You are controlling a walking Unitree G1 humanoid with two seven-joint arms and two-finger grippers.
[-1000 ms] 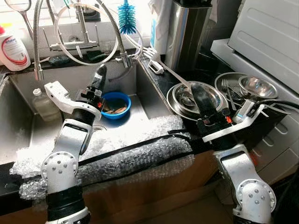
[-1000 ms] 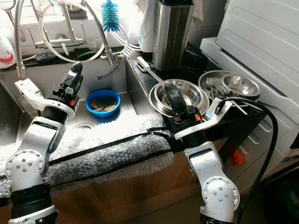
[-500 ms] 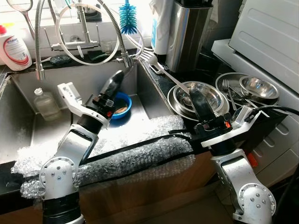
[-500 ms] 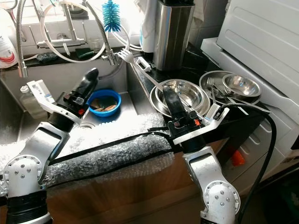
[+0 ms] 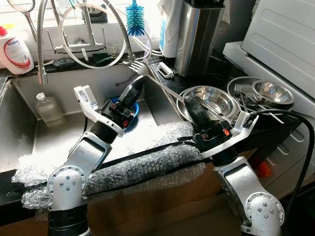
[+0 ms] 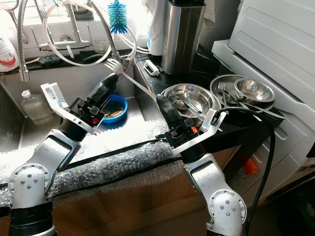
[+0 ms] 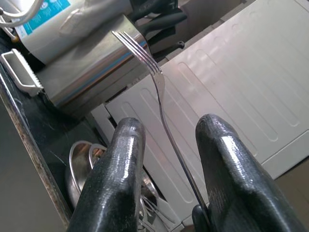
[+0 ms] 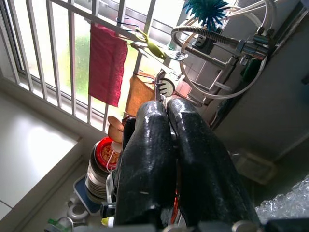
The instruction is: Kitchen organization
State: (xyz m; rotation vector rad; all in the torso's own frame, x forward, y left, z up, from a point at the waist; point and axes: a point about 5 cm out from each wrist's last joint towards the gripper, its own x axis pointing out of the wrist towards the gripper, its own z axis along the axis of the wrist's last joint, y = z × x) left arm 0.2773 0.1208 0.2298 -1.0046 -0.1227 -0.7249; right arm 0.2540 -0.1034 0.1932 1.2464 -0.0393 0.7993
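Fingers of the right gripper (image 5: 193,109) pinch the fork (image 5: 156,81) handle; left gripper (image 7: 169,145) fingers stand spread around its shaft above the sink (image 5: 29,142).

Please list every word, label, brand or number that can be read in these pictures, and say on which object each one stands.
None can be read.
White detergent bottle: red label, print too blurred.
Blue-and-white package behind the steel container: white print too small.
Clear bottle in the sink: no label seen.

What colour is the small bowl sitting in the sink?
Blue. The bowl shows best in the right eye view, just beyond the left gripper.
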